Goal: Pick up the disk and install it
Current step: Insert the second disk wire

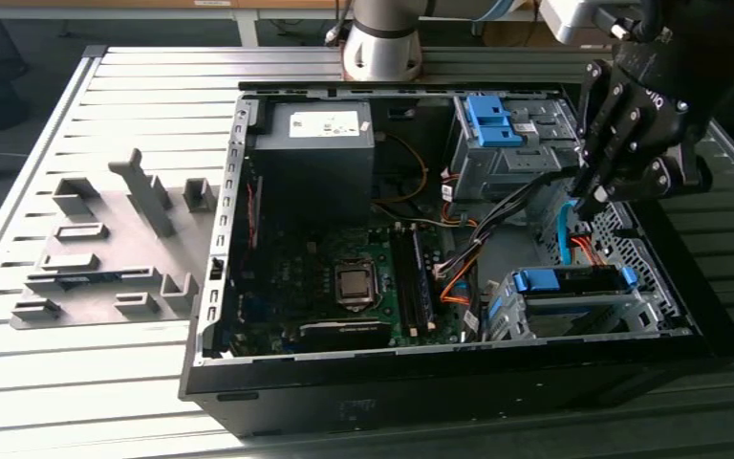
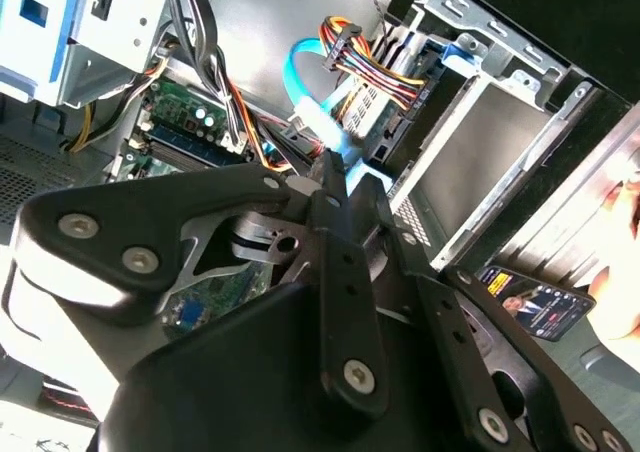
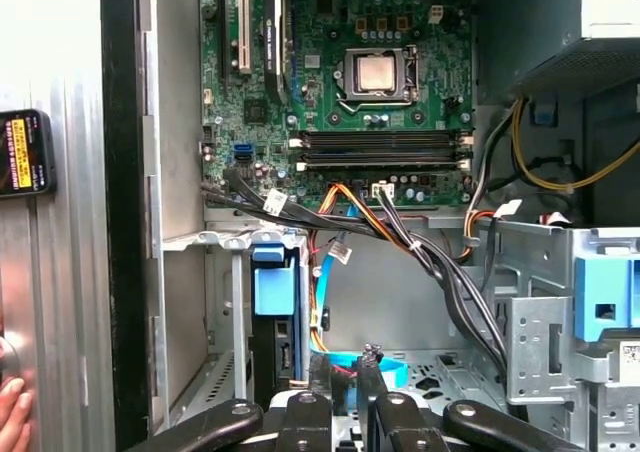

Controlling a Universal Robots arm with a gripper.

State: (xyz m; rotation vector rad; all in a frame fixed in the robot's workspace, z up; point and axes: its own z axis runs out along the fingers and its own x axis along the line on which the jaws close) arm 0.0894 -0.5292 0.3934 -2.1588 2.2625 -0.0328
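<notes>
The disk (image 1: 573, 280) stands on edge in the metal drive cage (image 1: 520, 320) at the near corner of the open computer case, on the exterior view's right. Its bright blue frame shows on top, and its blue tab (image 3: 275, 290) with a dark connector edge below shows in the first wrist view. My black gripper (image 1: 584, 196) hangs over the case's right side, above and behind that cage, fingers pointing down. The fingers (image 2: 335, 182) are slightly apart with nothing clamped between them. A light blue cable (image 1: 561, 229) runs just below my gripper (image 3: 345, 364).
A dark grey box with a white sticker (image 1: 316, 143) and the motherboard (image 1: 341, 277) fill the case's left half. A second bay holds a blue bracket (image 1: 488, 120). Cable bundles (image 3: 400, 232) cross the middle. A grey fixture plate (image 1: 99, 249) lies left of the case. A phone (image 2: 535, 307) and a hand (image 3: 12, 412) are by the case's near side.
</notes>
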